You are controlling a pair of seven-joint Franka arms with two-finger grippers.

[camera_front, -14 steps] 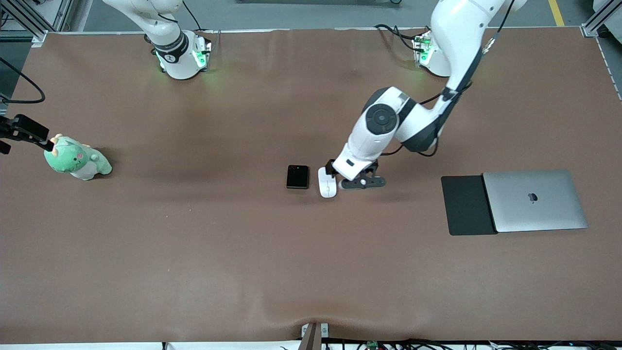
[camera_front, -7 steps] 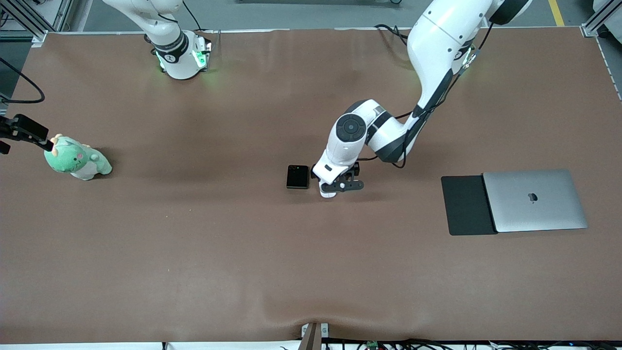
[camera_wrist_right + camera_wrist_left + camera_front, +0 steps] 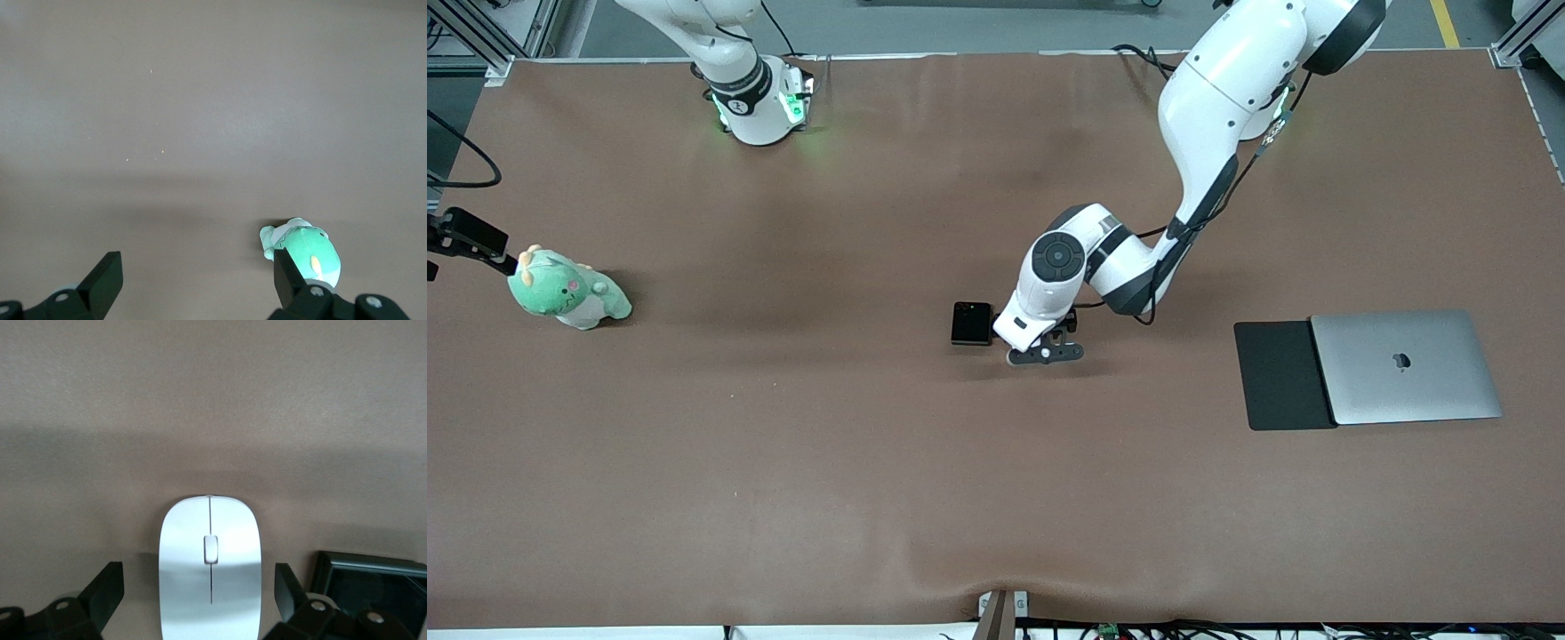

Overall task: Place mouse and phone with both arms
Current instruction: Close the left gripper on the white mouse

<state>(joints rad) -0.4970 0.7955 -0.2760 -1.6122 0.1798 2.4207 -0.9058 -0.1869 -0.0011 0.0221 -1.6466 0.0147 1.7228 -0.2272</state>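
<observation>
Left wrist view showed the mouse (image 3: pixel 209 577) lying on the bench (image 3: pixel 783 462) between the spread fingers (image 3: pixel 107 593) of the left end effector (image 3: pixel 200 607), its long axis along the gap and nothing gripped, the phone (image 3: pixel 971 323) just beside it. The right end effector (image 3: pixel 197 287), empty and wide open, waited over the plush toy (image 3: pixel 303 252).

The left arm (image 3: pixel 1209 116) reaches to the table's middle, its left gripper (image 3: pixel 1042 349) low over the brown table (image 3: pixel 871 462), just beside the black phone (image 3: pixel 971 323). Toward the left arm's end from that gripper lie a black mouse pad (image 3: pixel 1278 375) and closed laptop (image 3: pixel 1405 366). Well away toward the right arm's end sits a green plush toy (image 3: pixel 567 289).
</observation>
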